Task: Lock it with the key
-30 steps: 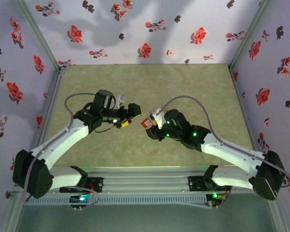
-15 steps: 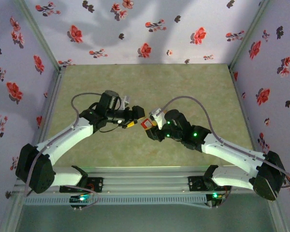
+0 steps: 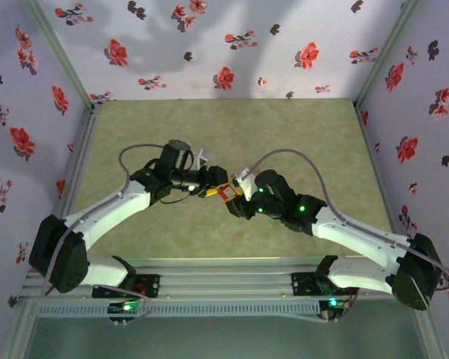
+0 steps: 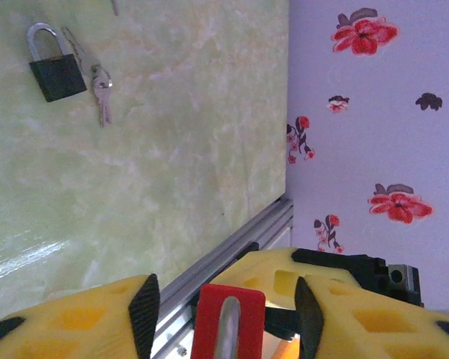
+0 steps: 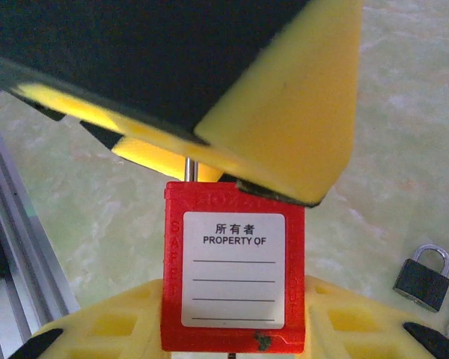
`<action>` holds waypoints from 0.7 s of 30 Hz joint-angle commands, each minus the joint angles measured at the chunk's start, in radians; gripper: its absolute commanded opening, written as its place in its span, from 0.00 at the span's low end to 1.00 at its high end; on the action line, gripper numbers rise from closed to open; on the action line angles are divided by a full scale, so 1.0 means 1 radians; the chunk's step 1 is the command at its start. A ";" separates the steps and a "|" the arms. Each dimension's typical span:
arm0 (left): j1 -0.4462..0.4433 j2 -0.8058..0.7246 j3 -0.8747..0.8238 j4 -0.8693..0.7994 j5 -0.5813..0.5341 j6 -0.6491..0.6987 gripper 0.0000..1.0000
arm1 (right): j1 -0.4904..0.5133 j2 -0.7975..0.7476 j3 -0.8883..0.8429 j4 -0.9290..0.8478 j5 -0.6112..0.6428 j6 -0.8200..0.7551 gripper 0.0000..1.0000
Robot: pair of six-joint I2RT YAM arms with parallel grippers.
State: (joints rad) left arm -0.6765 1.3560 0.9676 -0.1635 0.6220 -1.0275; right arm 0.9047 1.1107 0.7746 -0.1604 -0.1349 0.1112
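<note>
Red padlock [image 5: 234, 273] between right fingers [image 5: 112, 323]

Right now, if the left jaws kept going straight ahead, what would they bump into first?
The red padlock, almost at once: it sits right between the left jaws, with gaps on either side. The right jaws hold its body from the opposite side.

Two padlocks: one red safety padlock [image 5: 234, 277], one black padlock [image 4: 56, 71]. One small bunch of keys [image 4: 101, 90], too small to count. Two grippers — left gripper [image 4: 226, 299], right gripper [image 5: 232, 336].
</note>
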 commanded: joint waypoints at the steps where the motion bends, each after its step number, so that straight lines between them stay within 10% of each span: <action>1: -0.012 0.012 -0.007 0.039 0.037 -0.013 0.53 | -0.003 -0.026 -0.003 0.042 0.017 -0.011 0.00; 21: -0.025 0.032 -0.023 0.069 0.064 -0.020 0.40 | -0.002 -0.025 -0.012 0.063 0.062 0.008 0.00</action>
State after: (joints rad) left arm -0.6903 1.3754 0.9604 -0.1223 0.6590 -1.0451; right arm 0.9047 1.1107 0.7677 -0.1368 -0.0994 0.1120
